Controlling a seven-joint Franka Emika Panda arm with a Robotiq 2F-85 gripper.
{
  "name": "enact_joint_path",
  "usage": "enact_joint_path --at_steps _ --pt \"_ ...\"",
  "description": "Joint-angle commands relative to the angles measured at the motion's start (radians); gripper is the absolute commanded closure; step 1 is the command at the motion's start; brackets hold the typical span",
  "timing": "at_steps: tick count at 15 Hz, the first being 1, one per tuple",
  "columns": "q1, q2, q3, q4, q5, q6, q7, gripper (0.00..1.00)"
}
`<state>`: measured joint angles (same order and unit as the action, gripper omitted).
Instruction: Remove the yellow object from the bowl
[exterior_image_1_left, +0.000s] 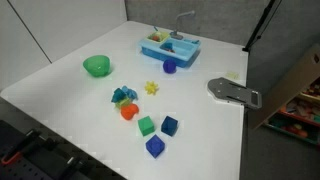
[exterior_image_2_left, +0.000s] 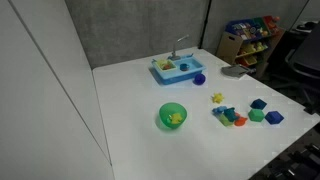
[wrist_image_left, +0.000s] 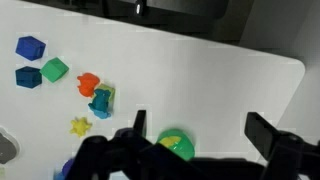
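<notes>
The green bowl (exterior_image_2_left: 173, 116) stands on the white table, apart from the other toys. It also shows in an exterior view (exterior_image_1_left: 96, 66) and in the wrist view (wrist_image_left: 177, 146). The yellow object (exterior_image_2_left: 176, 119) lies inside the bowl; in the wrist view a bit of it (wrist_image_left: 169, 141) shows in the bowl. My gripper (wrist_image_left: 200, 132) is open and empty, high above the table. The bowl lies between its fingers, nearer one finger, partly hidden by the gripper body. The gripper is out of view in both exterior views.
A light blue toy sink (exterior_image_1_left: 168, 45) stands at the back with a blue ball (exterior_image_1_left: 169, 67) beside it. A yellow star (exterior_image_1_left: 152, 88), an orange piece (exterior_image_1_left: 128, 112), a teal piece (exterior_image_1_left: 123, 96) and green and blue blocks (exterior_image_1_left: 146, 125) lie in a group. A grey tool (exterior_image_1_left: 232, 91) sits at the table edge.
</notes>
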<state>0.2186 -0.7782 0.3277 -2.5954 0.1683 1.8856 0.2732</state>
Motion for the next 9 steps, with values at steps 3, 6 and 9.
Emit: enact_joint_path --at_steps 3,6,9 --pt "0.005 0.002 -0.004 0.002 -0.004 -0.001 0.003 0.00" --pt "-0.010 0.036 0.000 0.026 -0.017 0.009 0.006 0.00" --pt "-0.035 0.119 0.001 0.077 -0.038 0.044 0.005 0.00"
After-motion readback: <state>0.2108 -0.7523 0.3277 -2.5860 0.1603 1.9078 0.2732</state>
